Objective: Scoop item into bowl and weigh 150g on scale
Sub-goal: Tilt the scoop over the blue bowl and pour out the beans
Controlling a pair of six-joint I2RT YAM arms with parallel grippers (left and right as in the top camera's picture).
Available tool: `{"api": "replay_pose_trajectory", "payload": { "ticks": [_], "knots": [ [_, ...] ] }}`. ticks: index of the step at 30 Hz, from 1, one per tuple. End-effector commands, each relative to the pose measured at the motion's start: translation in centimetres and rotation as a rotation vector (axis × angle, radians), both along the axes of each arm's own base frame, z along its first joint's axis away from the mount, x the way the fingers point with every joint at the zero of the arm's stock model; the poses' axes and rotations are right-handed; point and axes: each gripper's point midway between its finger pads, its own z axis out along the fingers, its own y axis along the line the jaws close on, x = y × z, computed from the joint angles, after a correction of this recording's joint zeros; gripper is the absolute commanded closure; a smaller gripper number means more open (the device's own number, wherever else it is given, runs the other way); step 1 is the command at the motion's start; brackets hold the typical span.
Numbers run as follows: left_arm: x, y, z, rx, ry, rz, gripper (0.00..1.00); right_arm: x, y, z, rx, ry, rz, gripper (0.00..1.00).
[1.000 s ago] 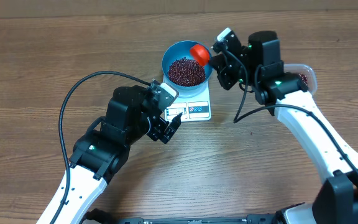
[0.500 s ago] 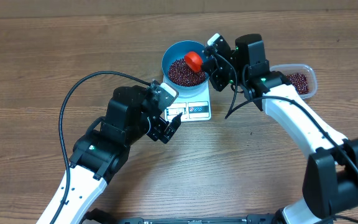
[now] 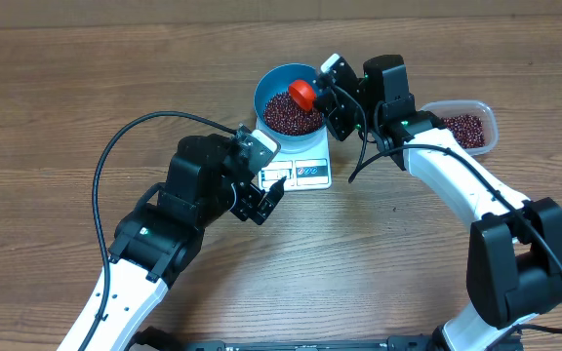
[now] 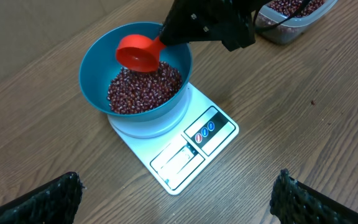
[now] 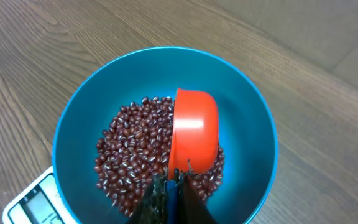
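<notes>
The bright-blue bowl (image 3: 259, 98) stands on the white scale (image 3: 307, 174), with a heap of red-brown beans, the item (image 3: 286, 116), inside it. My right gripper (image 3: 323, 97) is shut on the handle of a red scoop (image 3: 303, 93), which hangs tipped over the beans. In the right wrist view the scoop (image 5: 194, 134) lies on its side above the item (image 5: 129, 143), inside the bowl (image 5: 247, 106). My left gripper (image 3: 266, 201) stands open just left of the scale's front, nothing between its fingers (image 4: 48, 199). From there I see the bowl (image 4: 95, 68) and scale (image 4: 191, 146).
A clear plastic tub (image 3: 462, 128) holding more beans sits to the right of the scale, behind my right arm. A black cable loops over the wooden table on the left. The scale's display end faces the table's front.
My right arm has swung left, carrying the scoop from the bowl's right rim to over the beans. The left arm has not moved.
</notes>
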Motion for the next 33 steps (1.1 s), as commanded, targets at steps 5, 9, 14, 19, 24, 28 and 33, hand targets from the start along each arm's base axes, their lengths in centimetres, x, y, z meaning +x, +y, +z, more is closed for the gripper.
{"api": "replay_pose_trajectory", "payload": {
  "ticks": [5, 9, 14, 19, 24, 28, 33],
  "knots": [
    [0.1, 0.3, 0.1, -0.008, 0.001, 0.019, 0.00, 0.7, 0.0, -0.2, -0.097, -0.097, 0.071, 0.96],
    [0.1, 0.3, 0.1, -0.008, 0.001, 0.019, 0.00, 0.5, 0.0, -1.1, -0.115, -0.083, 0.084, 0.96],
    [0.1, 0.3, 0.1, -0.008, 0.001, 0.019, 0.00, 0.3, 0.0, -2.2, -0.118, -0.049, 0.092, 0.96],
    [0.1, 0.3, 0.1, -0.008, 0.001, 0.019, 0.00, -0.2, 0.3, -2.3, -0.093, -0.023, 0.101, 0.96],
    [0.1, 0.3, 0.1, -0.008, 0.001, 0.019, 0.00, -0.7, 1.0, -2.1, -0.015, 0.042, 0.083, 0.96],
    [0.1, 0.3, 0.1, -0.008, 0.001, 0.019, 0.00, -1.1, 1.8, -1.6, 0.065, 0.087, 0.081, 0.96],
    [0.1, 0.3, 0.1, -0.008, 0.001, 0.019, 0.00, -1.6, 2.8, -0.6, 0.157, 0.125, 0.102, 0.96]
  ]
}}
